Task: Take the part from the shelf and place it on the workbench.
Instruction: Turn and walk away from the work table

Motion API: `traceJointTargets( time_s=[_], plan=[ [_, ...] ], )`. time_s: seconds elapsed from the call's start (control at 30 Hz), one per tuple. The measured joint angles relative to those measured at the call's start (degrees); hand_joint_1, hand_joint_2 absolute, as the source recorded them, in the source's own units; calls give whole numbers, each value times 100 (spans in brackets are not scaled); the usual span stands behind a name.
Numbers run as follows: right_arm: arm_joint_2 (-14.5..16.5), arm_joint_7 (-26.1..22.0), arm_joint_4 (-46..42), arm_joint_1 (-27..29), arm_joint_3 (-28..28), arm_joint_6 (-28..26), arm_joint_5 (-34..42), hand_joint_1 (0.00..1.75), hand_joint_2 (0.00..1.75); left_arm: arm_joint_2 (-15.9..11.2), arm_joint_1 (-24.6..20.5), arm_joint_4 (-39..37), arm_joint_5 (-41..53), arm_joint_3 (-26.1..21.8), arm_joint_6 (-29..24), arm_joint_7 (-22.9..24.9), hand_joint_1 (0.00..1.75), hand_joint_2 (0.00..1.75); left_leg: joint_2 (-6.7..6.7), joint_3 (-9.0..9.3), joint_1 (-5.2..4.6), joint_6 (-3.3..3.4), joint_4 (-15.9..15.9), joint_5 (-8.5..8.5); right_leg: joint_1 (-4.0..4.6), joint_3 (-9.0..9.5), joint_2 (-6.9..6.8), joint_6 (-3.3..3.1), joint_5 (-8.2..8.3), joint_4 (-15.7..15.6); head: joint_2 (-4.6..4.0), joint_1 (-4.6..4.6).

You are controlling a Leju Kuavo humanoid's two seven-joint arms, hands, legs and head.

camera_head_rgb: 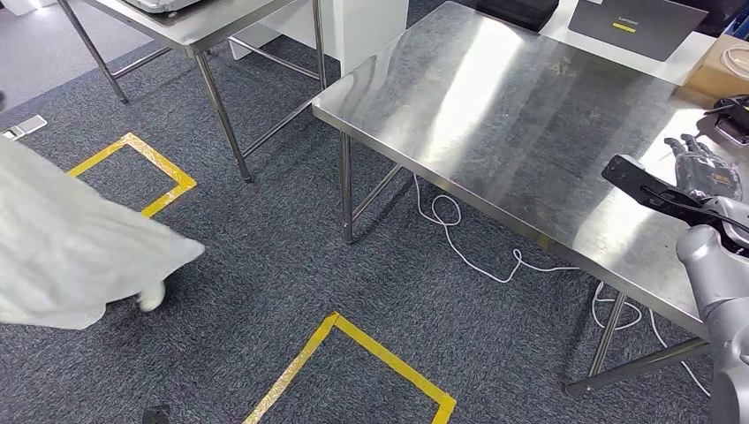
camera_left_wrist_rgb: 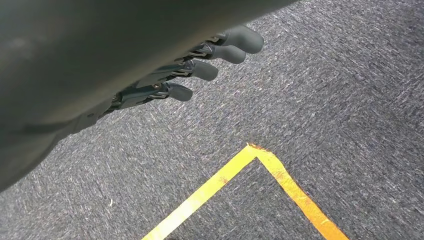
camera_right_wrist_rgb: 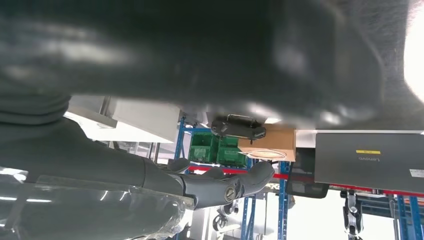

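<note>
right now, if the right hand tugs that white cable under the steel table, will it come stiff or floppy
Probably floppy: the white cable lies in loose loops on the carpet. Likely light, being thin. It may snag, since it runs by the table leg.

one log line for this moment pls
right hand: over steel workbench, hold unclear | left hand: empty, hanging over carpet | part: not identifiable
</note>
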State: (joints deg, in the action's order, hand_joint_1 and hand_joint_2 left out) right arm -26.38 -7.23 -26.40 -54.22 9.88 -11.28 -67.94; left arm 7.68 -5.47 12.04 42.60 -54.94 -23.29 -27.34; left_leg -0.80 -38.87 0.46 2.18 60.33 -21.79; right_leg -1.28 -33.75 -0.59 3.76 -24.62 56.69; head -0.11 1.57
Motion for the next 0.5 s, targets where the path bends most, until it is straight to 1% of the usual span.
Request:
traceJointTargets(
  time_s=[0.07, 0.17, 0.23, 0.27, 0.3, 0.33, 0.37, 0.4, 0.43, 0.47, 0.5],
  plan=[
    [2, 10, 0, 0, 1, -13, -22, 0, 0, 0, 0, 0, 1, -6, 0, 1, 0, 0, -1, -4, -8, 3, 7, -3, -1, 3, 0, 5, 4, -6, 0, 0],
    [19, 28, -2, 2, 3, -55, -56, 0, 0, -2, 1, 0, 8, -12, -1, 3, 0, 0, -4, -18, -44, 42, 25, -19, -21, 8, -1, 43, 25, -26, 0, 3],
    [35, 25, -14, 8, 4, -89, -70, 0, 0, -3, 2, 0, 20, -19, -3, 4, 0, 0, 1, 9, -33, 89, -32, 5, -33, -4, -1, 65, 26, -27, 0, 3],
    [37, 20, -22, 13, 4, -101, -75, 0, 0, -2, 1, 0, 28, -22, -8, 4, 0, 0, 7, 37, -21, 123, -85, 33, -40, -34, 4, 61, -19, 32, 0, -1],
    [35, 13, -29, 17, 4, -111, -81, 0, 0, -2, 0, 0, 36, -25, -12, 4, 0, 0, 14, 64, -6, 161, -139, 65, -47, -107, 10, 43, -114, 192, 0, -5],
    [31, 6, -33, 23, 4, -116, -88, 0, 0, -1, 0, 0, 42, -26, -16, 4, 0, 0, 19, 83, 7, 192, -179, 91, -56, -237, 17, 13, -262, 474, 0, -10],
    [28, -1, -32, 33, 4, -119, -95, 0, 0, -1, -1, 0, 45, -28, -19, 4, 0, 0, 19, 83, 3, 206, -192, 103, -55, -411, 25, -18, -447, 862, 0, -14],
    [27, -4, -32, 50, 4, -121, -102, 0, 0, -2, 0, 0, 46, -29, -20, 4, 0, 0, 16, 73, 2, 210, -192, 111, -51, -596, 34, -28, -611, 1263, 0, -14],
    [26, -6, -31, 74, 4, -122, -111, 0, 0, -2, 1, 0, 46, -31, -20, 5, 0, 0, 8, 61, 0, 203, -191, 117, -47, -730, 41, -18, -713, 1553, 0, -12],
    [27, -8, -31, 99, 5, -122, -121, 0, 0, -3, 2, 0, 46, -33, -21, 7, 0, 0, -3, 50, -1, 192, -189, 125, -44, -775, 46, 10, -739, 1659, 0, -11],
    [28, -9, -31, 115, 5, -122, -134, 0, 0, -2, 3, 0, 46, -35, -21, 9, 0, 0, -16, 38, 0, 175, -187, 137, -45, -679, 50, 52, -667, 1498, 0, -11]
  ],
)
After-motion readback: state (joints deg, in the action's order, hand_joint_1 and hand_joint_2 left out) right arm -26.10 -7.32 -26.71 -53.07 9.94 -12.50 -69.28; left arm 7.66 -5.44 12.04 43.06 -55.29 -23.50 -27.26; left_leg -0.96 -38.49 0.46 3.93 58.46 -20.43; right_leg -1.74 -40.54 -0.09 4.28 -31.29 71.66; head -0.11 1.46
